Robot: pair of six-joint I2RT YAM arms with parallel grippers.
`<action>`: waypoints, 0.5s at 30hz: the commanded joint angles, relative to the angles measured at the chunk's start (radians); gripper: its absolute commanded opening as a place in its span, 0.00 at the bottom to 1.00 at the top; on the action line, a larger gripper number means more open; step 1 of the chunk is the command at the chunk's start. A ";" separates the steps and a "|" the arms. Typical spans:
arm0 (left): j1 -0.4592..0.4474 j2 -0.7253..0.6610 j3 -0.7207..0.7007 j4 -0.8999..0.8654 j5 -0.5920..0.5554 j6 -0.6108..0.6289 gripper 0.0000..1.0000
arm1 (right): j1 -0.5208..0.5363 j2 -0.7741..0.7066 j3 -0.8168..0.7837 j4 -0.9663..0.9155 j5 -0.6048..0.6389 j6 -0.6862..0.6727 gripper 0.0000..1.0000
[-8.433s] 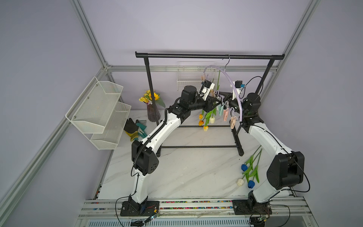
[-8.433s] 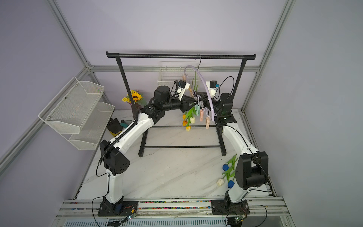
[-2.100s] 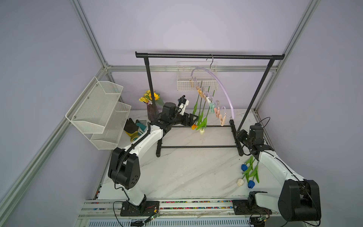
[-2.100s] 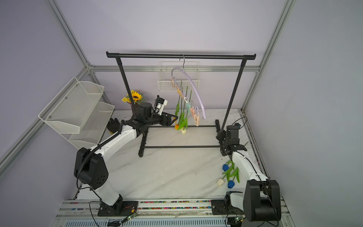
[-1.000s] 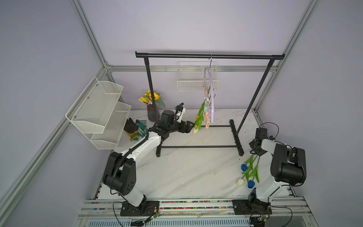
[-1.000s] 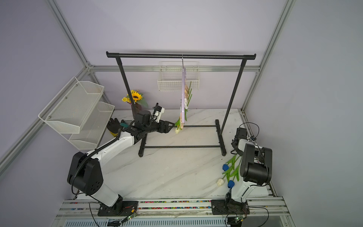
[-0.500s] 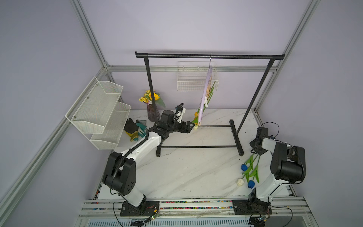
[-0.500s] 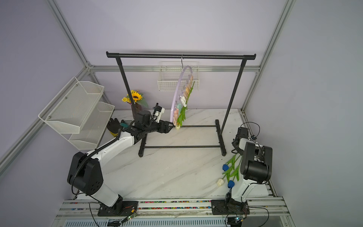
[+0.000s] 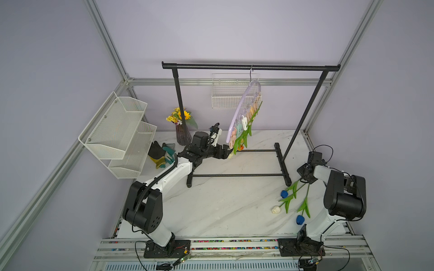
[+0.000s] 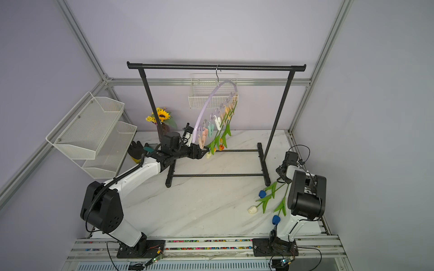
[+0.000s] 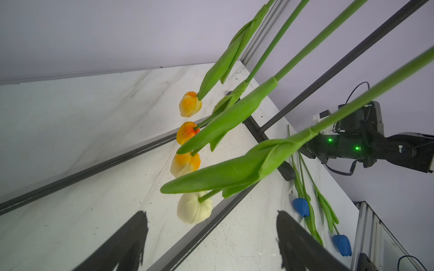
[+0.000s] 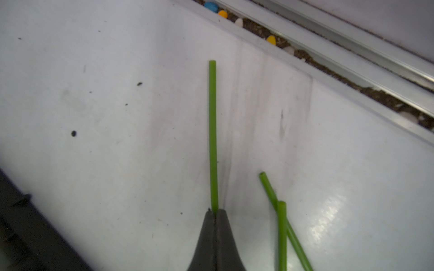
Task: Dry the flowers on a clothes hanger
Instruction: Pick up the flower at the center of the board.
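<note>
- Hanger [image 9: 237, 112] hangs on the rack's [image 9: 249, 67] bar, before the basket [image 9: 225, 98].
- Hung tulips [image 9: 244, 133] dangle under it.
- Loose tulips [image 9: 291, 199] lie on the table [image 9: 223, 206] at right, before the rack's foot.
- Vase [image 9: 182, 137] stands behind the rack's left post; gloves [image 9: 162, 154] left of it.

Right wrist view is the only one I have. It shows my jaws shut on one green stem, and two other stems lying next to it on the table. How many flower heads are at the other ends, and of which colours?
Observer: Three loose tulips lie there, with two blue heads and one white.
Operator: Which head belongs to my stem?
Observer: I cannot tell. In both top views the three stems run together under the right gripper.
Operator: How full is the clothes hanger?
Observer: Four hanging tulips are clipped to it, heads down.
</note>
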 commanded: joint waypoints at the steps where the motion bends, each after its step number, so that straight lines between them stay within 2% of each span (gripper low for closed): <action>1: 0.002 -0.016 0.036 0.024 0.010 -0.008 0.86 | 0.008 -0.074 0.022 0.014 -0.041 -0.047 0.00; 9: 0.003 -0.027 0.040 0.030 0.017 -0.020 0.86 | 0.046 -0.246 0.037 0.082 -0.096 -0.064 0.00; 15: 0.004 -0.056 0.042 0.038 0.012 -0.031 0.88 | 0.069 -0.332 0.121 0.065 -0.151 -0.069 0.00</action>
